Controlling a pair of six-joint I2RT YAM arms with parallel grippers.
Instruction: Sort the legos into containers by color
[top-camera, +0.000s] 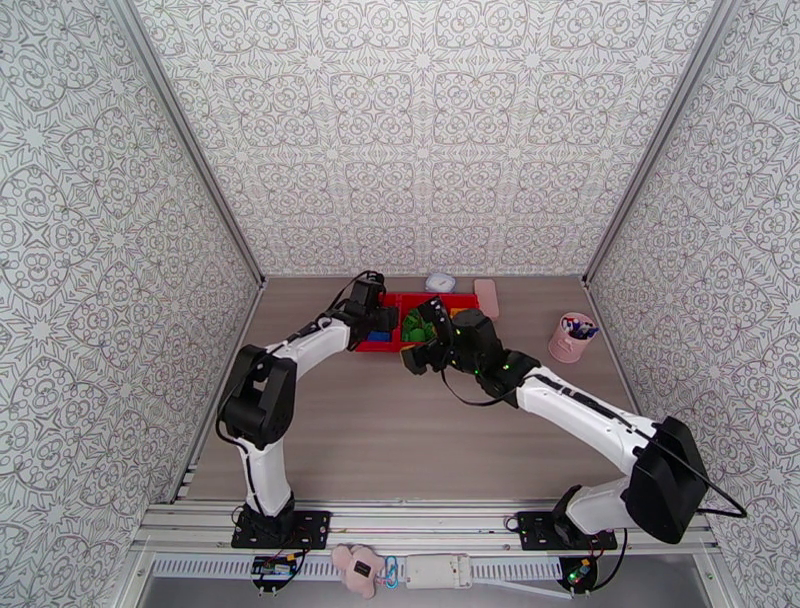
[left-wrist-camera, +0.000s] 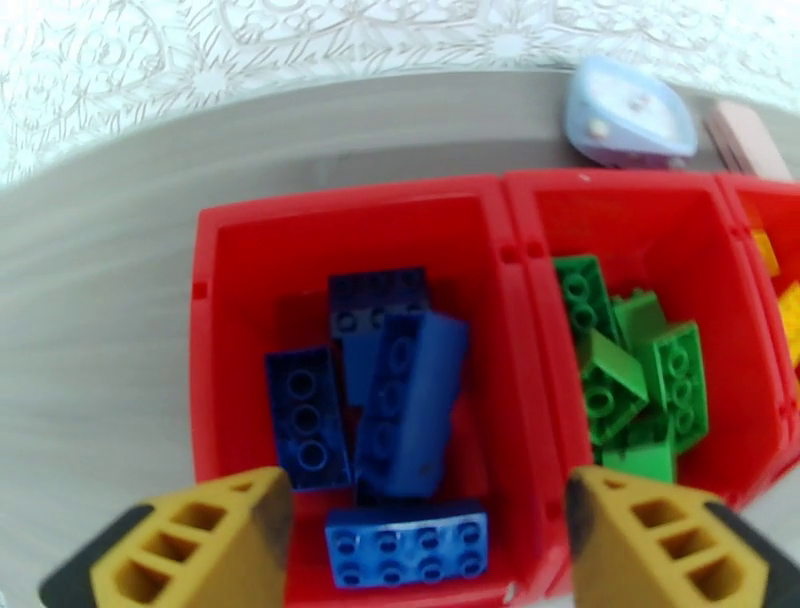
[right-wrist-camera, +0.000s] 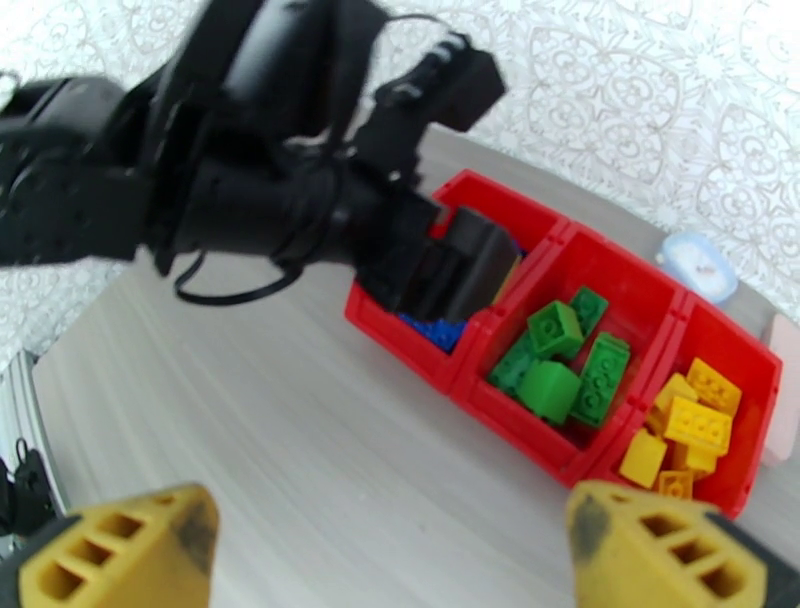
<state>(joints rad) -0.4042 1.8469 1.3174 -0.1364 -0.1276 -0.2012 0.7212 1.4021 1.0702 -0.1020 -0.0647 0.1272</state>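
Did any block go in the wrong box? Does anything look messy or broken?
Nothing stands out. In the red tray, the blue legos sit in the left bin, the green legos the middle, the yellow legos the right. Some lie tilted in piles, but none is on the table.

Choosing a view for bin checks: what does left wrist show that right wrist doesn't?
Left wrist alone of the two: the blue legos in full, seen past the open left gripper. Right wrist alone: the left arm covering that bin, the yellow legos in full, the open right gripper. Both: the red containers, green legos, pale blue object.
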